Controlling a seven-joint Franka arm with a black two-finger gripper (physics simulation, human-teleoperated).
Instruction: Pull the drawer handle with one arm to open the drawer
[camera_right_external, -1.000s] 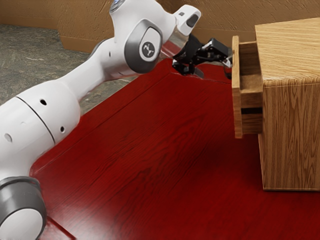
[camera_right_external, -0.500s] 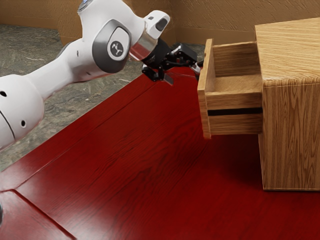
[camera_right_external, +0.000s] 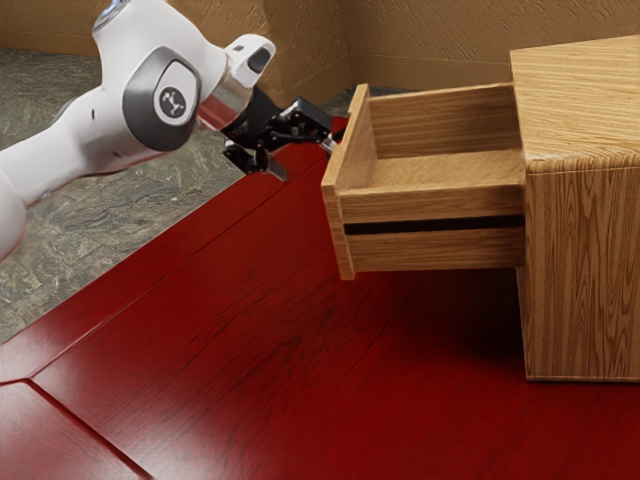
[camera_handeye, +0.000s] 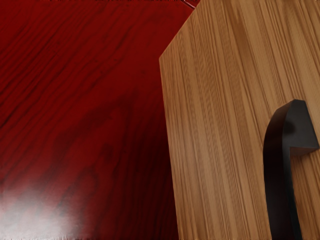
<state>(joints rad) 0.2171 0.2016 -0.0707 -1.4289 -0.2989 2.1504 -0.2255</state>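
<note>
The light wooden drawer (camera_right_external: 440, 250) stands far out of the boxy wooden cabinet (camera_right_external: 580, 250), above the dark red wooden table (camera_right_external: 250, 350). The black two-finger gripper (camera_right_external: 315, 122) is at the drawer's front panel, where the curved black handle (camera_handeye: 281, 175) sits. Whether the jaws hold the handle cannot be told.

Soft, even light falls from above in the exterior view, with no hard-edged shadows. The glossy red tabletop (camera_right_external: 250, 380) carries a dull sheen and darkens into a broad, diffuse shadow beneath the pulled-out drawer (camera_right_external: 440, 170) and along the foot of the cabinet (camera_right_external: 580, 250). The white arm (camera_right_external: 100, 130) is brightly lit on top and greys gently underneath. In the wrist view a whitish, hazy patch of glare sits on the tabletop, and the handle (camera_handeye: 282, 175) reads almost pure black.
</note>
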